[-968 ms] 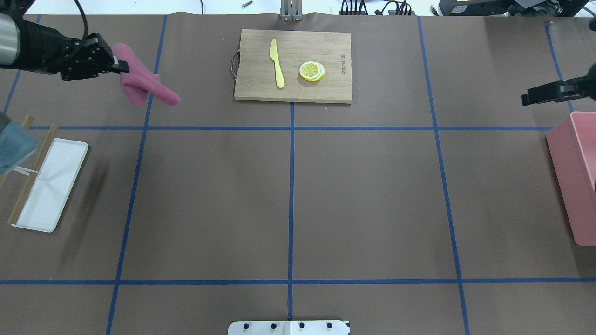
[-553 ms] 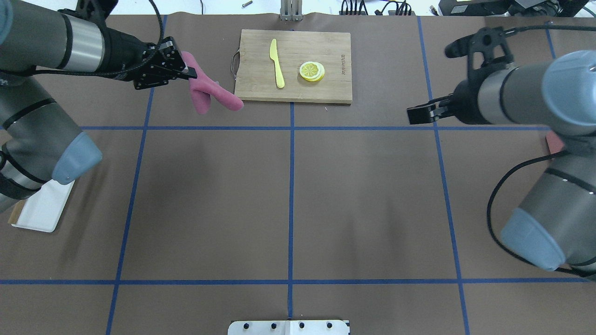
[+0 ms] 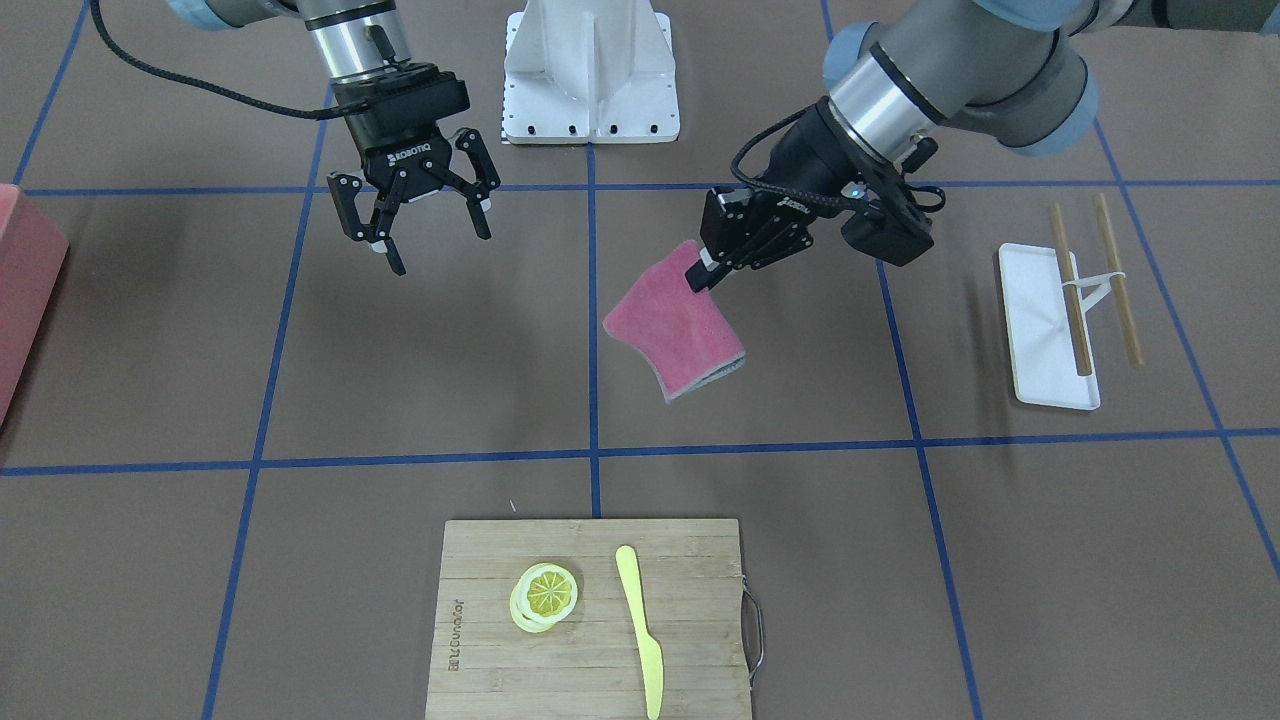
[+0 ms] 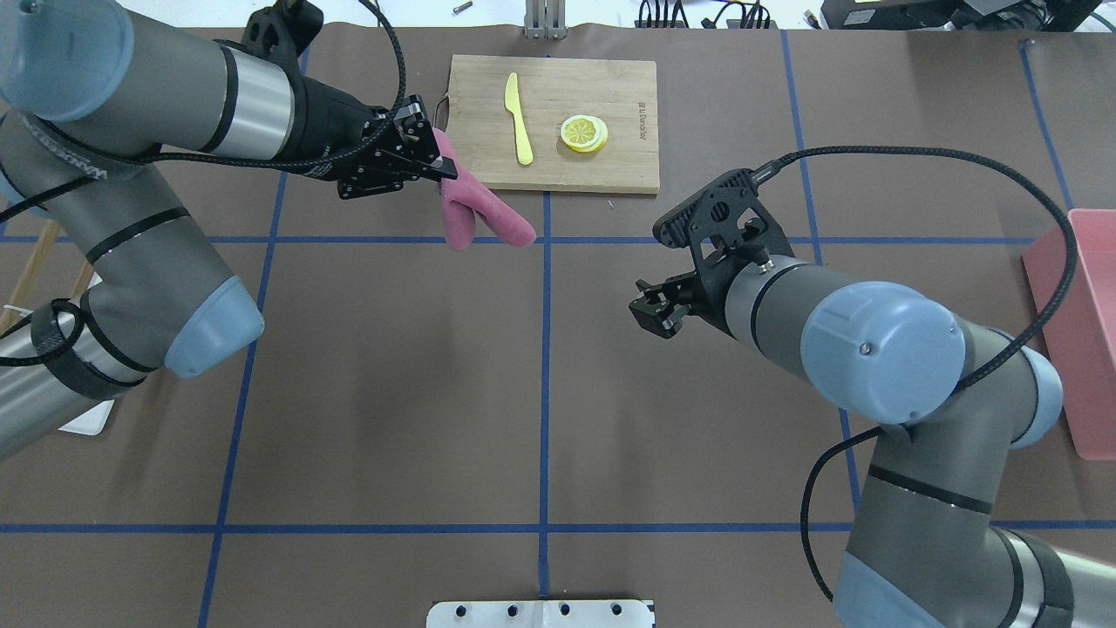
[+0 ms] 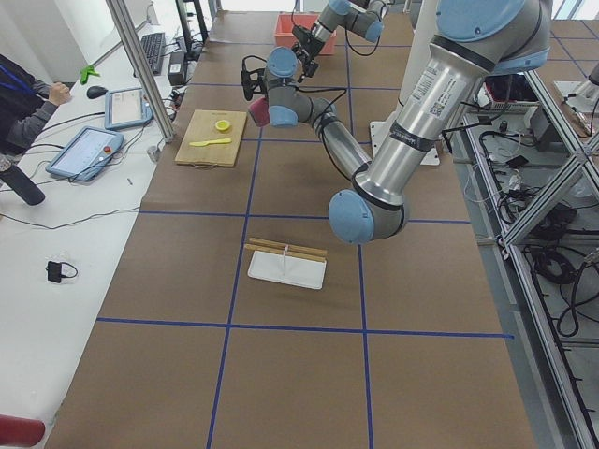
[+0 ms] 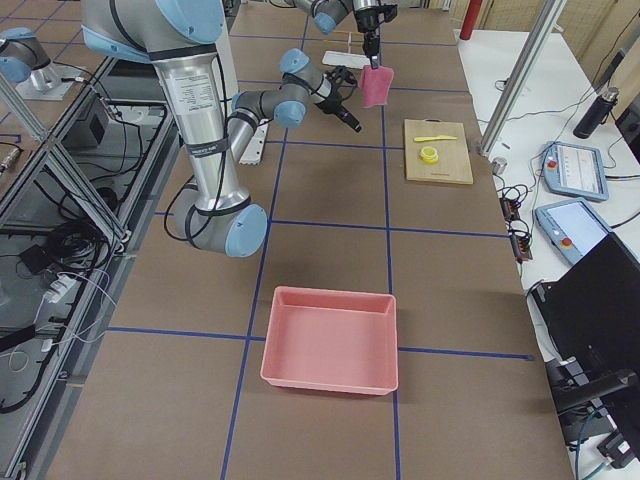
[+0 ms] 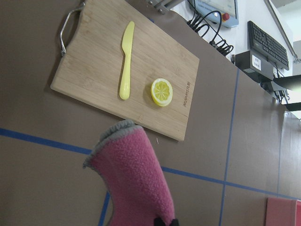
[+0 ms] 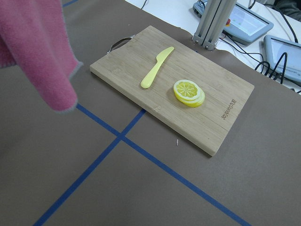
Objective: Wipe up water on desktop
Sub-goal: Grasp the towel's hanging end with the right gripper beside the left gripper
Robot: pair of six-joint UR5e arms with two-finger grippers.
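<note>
The desktop (image 4: 392, 392) is a matte brown surface crossed by blue tape lines; I can make out no water on it. My left gripper (image 4: 443, 166) is shut on the top edge of a pink cloth (image 4: 475, 218), which hangs above the desktop just in front of the cutting board. In the front-facing view the cloth (image 3: 672, 330) dangles near the centre tape line. My right gripper (image 3: 438, 250) hovers over the desktop on the other side of that line, open and holding nothing. The cloth (image 7: 134, 179) fills the lower left wrist view.
A bamboo cutting board (image 4: 610, 170) at the far centre carries a yellow knife (image 4: 519, 122) and a lemon slice (image 4: 584, 133). A pink bin (image 4: 1077, 331) stands at the right edge. A white tray (image 3: 1040, 350) with two thick wooden bars lies on the left side.
The left arm has carried the pink cloth rightward toward the centre line. The right arm has swung in from the right edge toward the table's middle.
</note>
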